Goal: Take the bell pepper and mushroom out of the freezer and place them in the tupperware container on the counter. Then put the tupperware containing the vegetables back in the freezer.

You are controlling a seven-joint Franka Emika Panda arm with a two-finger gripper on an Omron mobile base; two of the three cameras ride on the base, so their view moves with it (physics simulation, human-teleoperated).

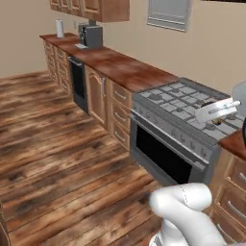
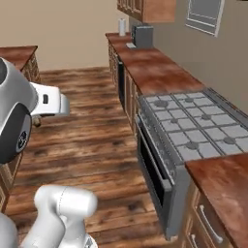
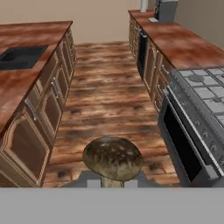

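My gripper point(image 3: 112, 183) is shut on the mushroom point(image 3: 112, 158), a mottled tan-brown cap on a pale stem at the bottom of the hand view. The cap hides most of the fingers. The mushroom hangs above the wooden floor of the aisle between two runs of cabinets. A reddish-brown counter point(image 3: 30, 39) lies to the left of the hand, and another counter point(image 3: 179, 41) to the right. In the left base view my white hand point(image 1: 216, 108) shows in front of the stove at the right edge. The bell pepper, the freezer and the tupperware container are out of view.
A grey stove point(image 1: 192, 103) with a dark oven door point(image 1: 161, 156) stands on the right. A dark sink point(image 3: 22, 57) is set in the left counter. A dark appliance point(image 1: 91, 34) and a white roll point(image 1: 59, 28) stand at the far counter end. The wooden floor point(image 3: 109, 87) runs between the cabinets.
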